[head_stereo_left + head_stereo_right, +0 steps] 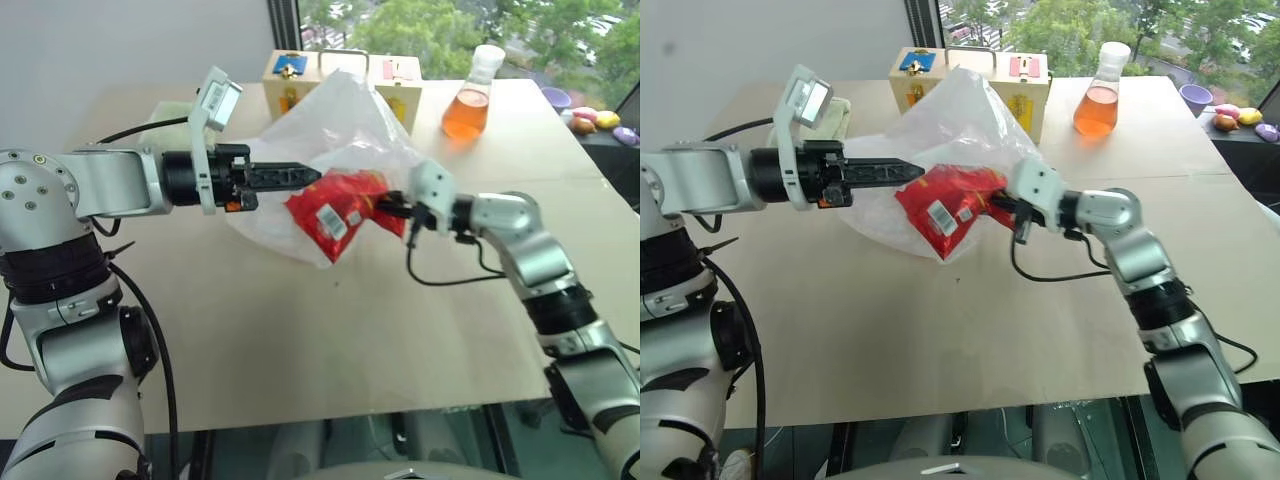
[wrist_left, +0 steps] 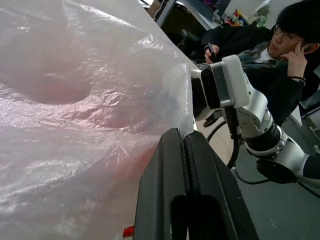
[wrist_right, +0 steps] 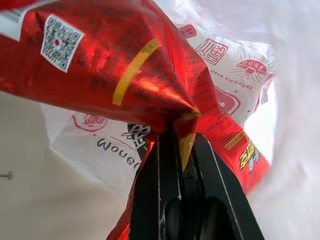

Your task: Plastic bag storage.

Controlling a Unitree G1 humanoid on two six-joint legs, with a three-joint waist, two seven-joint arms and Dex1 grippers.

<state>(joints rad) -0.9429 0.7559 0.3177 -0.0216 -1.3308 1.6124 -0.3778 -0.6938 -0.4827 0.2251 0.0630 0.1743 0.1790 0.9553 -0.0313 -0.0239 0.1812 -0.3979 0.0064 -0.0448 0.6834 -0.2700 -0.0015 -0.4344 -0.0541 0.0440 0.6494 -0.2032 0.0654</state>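
Billowing translucent white plastic bag, crinkly, red pkt inside

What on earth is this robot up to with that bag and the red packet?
It is working with both arms over a table. The left gripper is shut on the edge of a thin white plastic bag, holding it up. The right gripper is shut on a corner of a shiny red snack packet, held at the bag's mouth and partly inside it. Behind stand a wooden box and a flask of orange liquid.
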